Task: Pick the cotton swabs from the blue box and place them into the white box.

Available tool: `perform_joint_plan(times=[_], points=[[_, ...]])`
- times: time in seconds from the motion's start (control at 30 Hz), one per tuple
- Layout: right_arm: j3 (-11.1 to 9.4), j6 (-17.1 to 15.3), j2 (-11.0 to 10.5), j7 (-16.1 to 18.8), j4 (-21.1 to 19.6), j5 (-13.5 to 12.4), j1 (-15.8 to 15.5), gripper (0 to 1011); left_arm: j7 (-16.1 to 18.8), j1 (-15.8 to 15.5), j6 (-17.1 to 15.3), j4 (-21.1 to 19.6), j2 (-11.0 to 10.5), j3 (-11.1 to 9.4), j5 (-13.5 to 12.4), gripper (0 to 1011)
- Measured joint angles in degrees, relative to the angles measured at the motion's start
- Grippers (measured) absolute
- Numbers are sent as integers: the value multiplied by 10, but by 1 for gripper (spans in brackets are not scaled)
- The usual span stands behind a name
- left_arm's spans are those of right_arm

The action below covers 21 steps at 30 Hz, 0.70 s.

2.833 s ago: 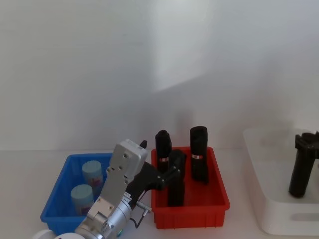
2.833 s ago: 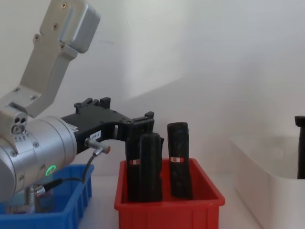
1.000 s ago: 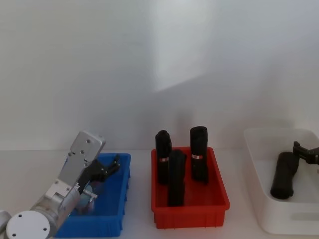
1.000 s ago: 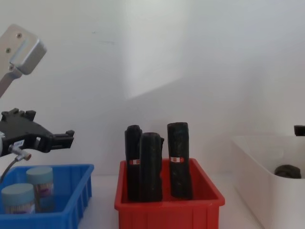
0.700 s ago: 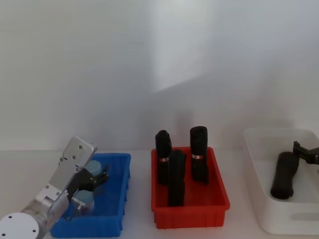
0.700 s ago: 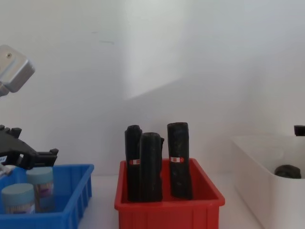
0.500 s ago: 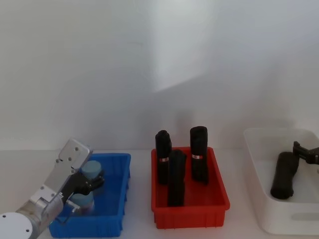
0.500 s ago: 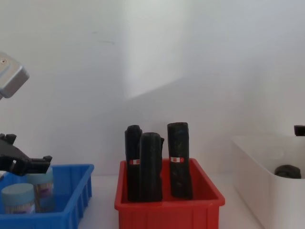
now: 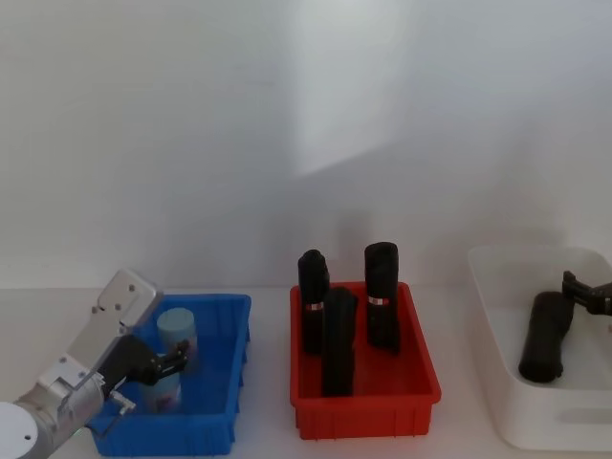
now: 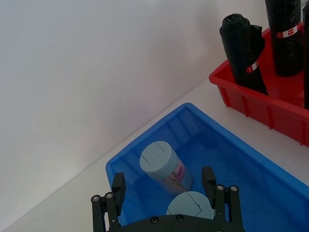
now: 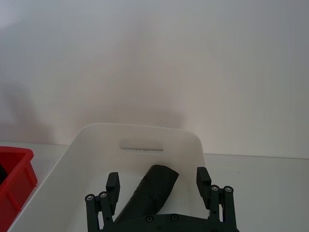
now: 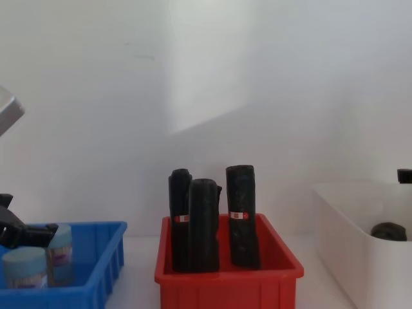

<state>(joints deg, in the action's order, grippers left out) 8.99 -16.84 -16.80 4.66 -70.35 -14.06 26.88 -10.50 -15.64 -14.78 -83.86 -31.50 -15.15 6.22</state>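
Left wrist view, btm centre: left hand, spread apart, straddles near tub of cotton swabs in blue box. Far tub sits just beside, so closing could nudge or pinch both. Right hand, also apart, hangs over white box.

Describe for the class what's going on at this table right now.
Two swab tubs stand in the blue box. The left gripper is down in it, open, its fingers either side of the nearer tub, not yet closed on it. The right gripper hangs open over the white box, where one black roll lies. Three more rolls stand in the red bin.
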Motion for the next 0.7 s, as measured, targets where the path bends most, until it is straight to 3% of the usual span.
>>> perform_joint_plan(times=[0.7], points=[[0, 0, 0, 0, 0, 0, 0, 1002, -52, -6, -12, 29, -8, 6, -12, 1004]])
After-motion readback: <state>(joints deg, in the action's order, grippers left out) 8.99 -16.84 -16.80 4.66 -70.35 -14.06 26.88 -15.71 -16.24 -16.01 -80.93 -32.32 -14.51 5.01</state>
